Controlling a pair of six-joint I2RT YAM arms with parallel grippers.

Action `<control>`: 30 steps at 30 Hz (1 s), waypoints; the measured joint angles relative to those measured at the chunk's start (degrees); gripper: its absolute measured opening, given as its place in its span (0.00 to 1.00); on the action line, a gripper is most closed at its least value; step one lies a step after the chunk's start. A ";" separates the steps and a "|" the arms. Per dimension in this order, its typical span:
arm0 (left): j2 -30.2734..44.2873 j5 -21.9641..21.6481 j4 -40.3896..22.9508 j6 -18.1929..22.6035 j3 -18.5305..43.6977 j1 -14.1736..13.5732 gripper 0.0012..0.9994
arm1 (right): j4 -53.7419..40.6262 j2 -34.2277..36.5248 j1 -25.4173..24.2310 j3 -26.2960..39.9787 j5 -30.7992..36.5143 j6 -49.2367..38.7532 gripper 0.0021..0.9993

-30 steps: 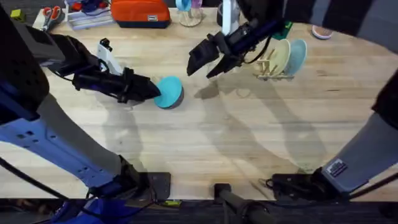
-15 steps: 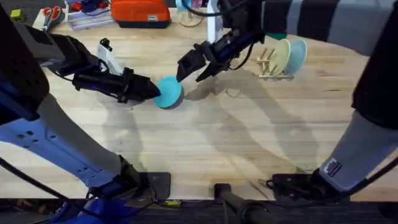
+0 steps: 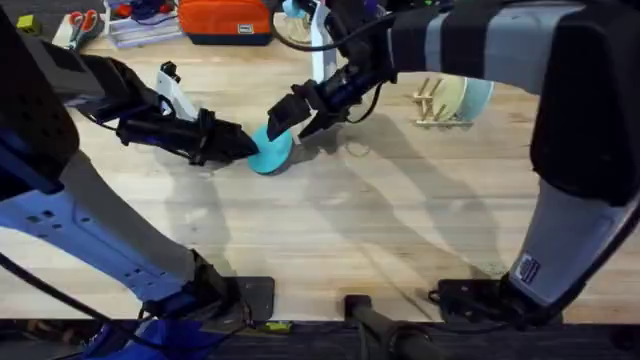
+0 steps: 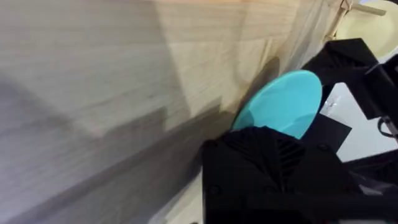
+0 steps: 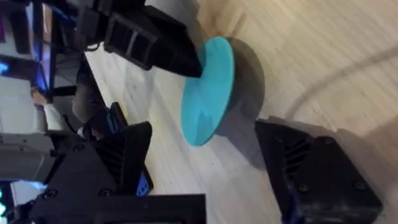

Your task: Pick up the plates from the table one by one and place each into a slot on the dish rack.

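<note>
My left gripper [image 3: 240, 146] is clamped on the rim of the turquoise plate [image 3: 270, 150], holding it tipped up on edge, its lower rim on or just above the table [image 3: 330, 230]; I cannot tell which. This is in the far half of the table, a little left of its middle. From my left wrist the same plate [image 4: 283, 102] shows as a tilted blue disc just past my black finger [image 4: 267, 155], with the other arm's dark gripper beyond it. My right gripper [image 3: 290, 115] has its two fingers spread wide apart and holds nothing; it reaches in from the far side and sits right at the plate's upper right edge, one finger above the rim and the other beside it. From my right wrist I see the plate [image 5: 208, 90] as a tilted disc between my own two spread fingertips [image 5: 314, 168], and my left gripper [image 5: 155, 43] pinching its far rim. The dish rack [image 3: 440, 105] stands near the table's far edge toward the right corner, with a cream plate [image 3: 457, 95] and a pale blue plate [image 3: 480, 92] upright in its slots, well apart from the turquoise one.
</note>
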 joint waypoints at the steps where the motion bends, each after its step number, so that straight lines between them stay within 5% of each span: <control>1: 0.00 0.00 0.00 0.02 0.00 0.00 0.04 | 0.77 0.37 0.12 0.00 0.01 0.73 0.99; 30: 0.00 -0.01 0.01 0.00 0.00 0.00 0.04 | 9.29 2.83 3.23 1.27 5.25 27.42 1.00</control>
